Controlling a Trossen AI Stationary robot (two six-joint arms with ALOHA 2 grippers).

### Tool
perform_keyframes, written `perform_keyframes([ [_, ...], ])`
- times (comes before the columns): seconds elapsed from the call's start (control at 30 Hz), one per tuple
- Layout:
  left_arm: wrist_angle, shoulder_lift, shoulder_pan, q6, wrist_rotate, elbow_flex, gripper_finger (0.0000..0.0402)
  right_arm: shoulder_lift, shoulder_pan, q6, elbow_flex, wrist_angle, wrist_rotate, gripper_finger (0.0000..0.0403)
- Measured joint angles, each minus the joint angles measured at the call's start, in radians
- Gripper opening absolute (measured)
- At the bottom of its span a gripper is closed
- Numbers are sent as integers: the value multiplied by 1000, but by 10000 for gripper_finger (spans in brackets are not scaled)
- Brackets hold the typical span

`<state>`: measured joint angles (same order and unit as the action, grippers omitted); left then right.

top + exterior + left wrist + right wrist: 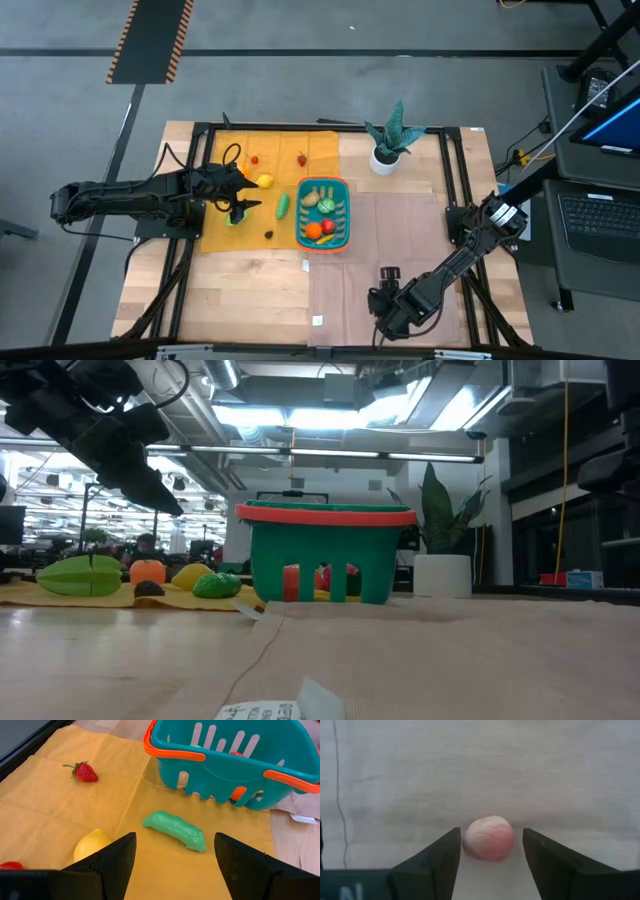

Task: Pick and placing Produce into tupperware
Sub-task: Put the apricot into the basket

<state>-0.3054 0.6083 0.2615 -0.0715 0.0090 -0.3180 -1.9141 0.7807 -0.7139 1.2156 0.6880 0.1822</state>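
Pink round produce piece (489, 838) sits between the right gripper's (490, 857) spread fingers, ungripped, clear cloth ahead; left gripper (172, 865) open, green pickle (175, 830) ahead, teal basket (225, 770) beyond.

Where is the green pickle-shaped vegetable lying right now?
In the high view the green vegetable lies on the yellow cloth, just left of the teal basket, right of the left hand, with the lemon nearby.

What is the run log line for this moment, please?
left end effector: open over green vegetable | right end effector: open around pink fruit
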Motion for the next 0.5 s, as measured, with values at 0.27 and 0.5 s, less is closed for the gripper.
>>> perform_keyframes([
  [0.27, 0, 0, 0, 0, 0, 0, 261, 0, -2, 0, 0, 0, 0, 199],
  [0.5, 0, 0, 0, 0, 0, 0, 261, 0, -2, 0, 0, 2, 0, 139],
])
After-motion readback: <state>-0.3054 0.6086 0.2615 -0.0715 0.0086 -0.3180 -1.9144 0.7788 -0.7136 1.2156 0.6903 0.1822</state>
